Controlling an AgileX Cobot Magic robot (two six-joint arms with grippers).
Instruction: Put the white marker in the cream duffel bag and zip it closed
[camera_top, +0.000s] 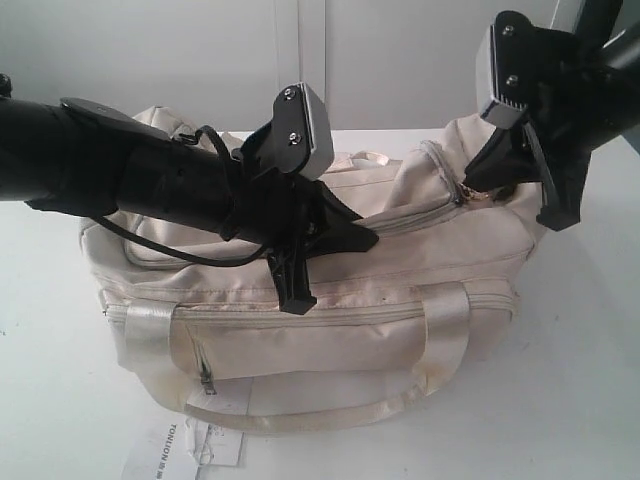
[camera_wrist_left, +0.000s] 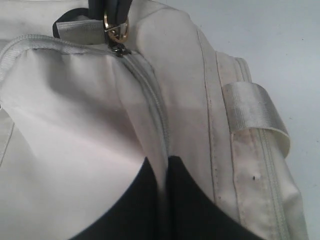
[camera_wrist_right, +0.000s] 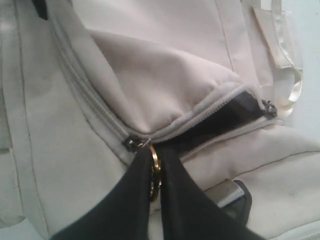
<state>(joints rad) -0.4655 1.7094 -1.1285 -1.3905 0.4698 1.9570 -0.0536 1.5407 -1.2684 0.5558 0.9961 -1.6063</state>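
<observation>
The cream duffel bag (camera_top: 400, 330), a large off-white fabric holdall with satin strap handles, sits on the white table (camera_top: 580, 400); the white marker shows in no view, so it is presumably inside, though that cannot be confirmed. The right gripper (camera_wrist_right: 154, 154) is pinched tight on the small gold ring pull (camera_wrist_right: 155, 172) at the dark metal zip slider (camera_wrist_right: 132, 142); beyond the slider a dark gap (camera_wrist_right: 225, 117) is not yet zipped. The left gripper (camera_wrist_left: 160, 167) is closed almost fully on a fold of bag fabric along the zipped seam, bracing it. The thin ring could slip from the pinch; the puffed fabric lip over the gap could snag in the slider and jam it; if the left hold gives, the whole bag would likely drag along instead of zipping.
</observation>
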